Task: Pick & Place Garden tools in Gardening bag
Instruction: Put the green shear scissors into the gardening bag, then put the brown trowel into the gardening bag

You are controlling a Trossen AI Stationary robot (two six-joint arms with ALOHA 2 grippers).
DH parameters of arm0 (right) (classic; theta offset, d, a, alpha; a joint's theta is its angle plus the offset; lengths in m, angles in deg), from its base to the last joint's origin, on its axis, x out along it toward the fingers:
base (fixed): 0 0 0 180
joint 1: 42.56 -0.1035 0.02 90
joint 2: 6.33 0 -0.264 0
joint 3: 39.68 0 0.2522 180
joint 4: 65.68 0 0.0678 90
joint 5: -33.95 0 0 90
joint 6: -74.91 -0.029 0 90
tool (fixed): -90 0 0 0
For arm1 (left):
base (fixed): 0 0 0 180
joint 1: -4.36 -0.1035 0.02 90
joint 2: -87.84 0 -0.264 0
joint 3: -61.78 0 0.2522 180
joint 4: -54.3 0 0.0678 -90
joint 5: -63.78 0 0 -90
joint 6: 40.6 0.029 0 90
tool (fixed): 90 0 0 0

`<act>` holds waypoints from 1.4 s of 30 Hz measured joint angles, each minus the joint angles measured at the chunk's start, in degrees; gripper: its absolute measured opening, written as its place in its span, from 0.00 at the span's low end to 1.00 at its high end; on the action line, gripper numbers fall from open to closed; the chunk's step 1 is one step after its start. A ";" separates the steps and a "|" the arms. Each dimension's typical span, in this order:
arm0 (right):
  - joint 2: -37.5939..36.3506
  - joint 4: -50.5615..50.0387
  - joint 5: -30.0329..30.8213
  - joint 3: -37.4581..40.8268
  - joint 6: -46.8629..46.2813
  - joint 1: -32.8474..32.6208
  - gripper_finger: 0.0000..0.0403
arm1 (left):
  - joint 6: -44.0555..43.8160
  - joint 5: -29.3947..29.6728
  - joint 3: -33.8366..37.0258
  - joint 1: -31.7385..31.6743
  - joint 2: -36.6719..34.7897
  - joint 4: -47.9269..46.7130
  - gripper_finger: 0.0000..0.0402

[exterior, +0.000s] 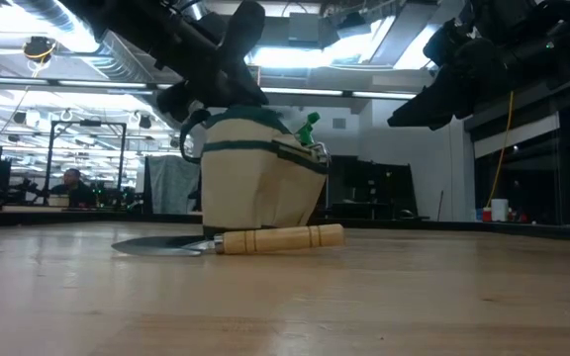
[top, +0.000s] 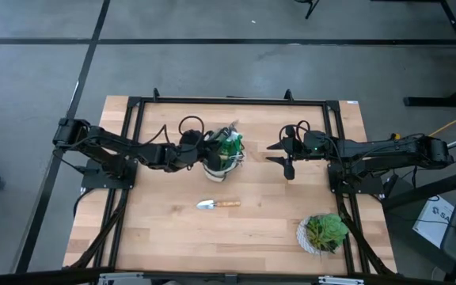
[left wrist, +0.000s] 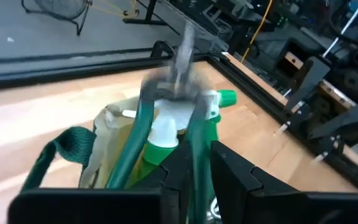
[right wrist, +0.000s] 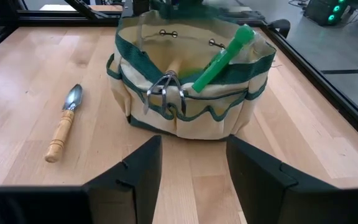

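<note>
trowel (top: pixel 217 204) on table, clear of both fingers

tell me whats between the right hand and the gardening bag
Nothing: in the right wrist view only bare wooden table lies between the open right hand and the gardening bag. The trowel lies off to the side.

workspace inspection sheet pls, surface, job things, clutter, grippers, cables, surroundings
surface: light wooden table in a black frame
job's things: cream fabric bag with green trim upright, bright green item sticking out; wooden-handled silver trowel flat on the table beside it
clutter: leafy plant in white pot at a table corner
grippers: left gripper over the bag, narrowly closed on a green handle of the pruning shears; right gripper open, empty, apart
cables: black loops by both arms
surroundings: person seated far behind
</note>
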 joint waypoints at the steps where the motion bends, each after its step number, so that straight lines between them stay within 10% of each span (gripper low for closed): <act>1: 0.00 0.00 0.00 0.00 -0.01 0.01 0.45 | -1.16 0.00 0.00 -0.08 0.00 -0.01 0.14; 17: 0.00 0.00 -0.04 0.00 0.00 0.02 0.45 | 1.74 -0.40 0.00 -0.70 0.00 0.02 0.28; 42: 0.00 0.00 -0.24 0.00 -0.02 0.00 0.45 | 32.83 -21.11 0.00 4.35 -0.04 11.33 0.33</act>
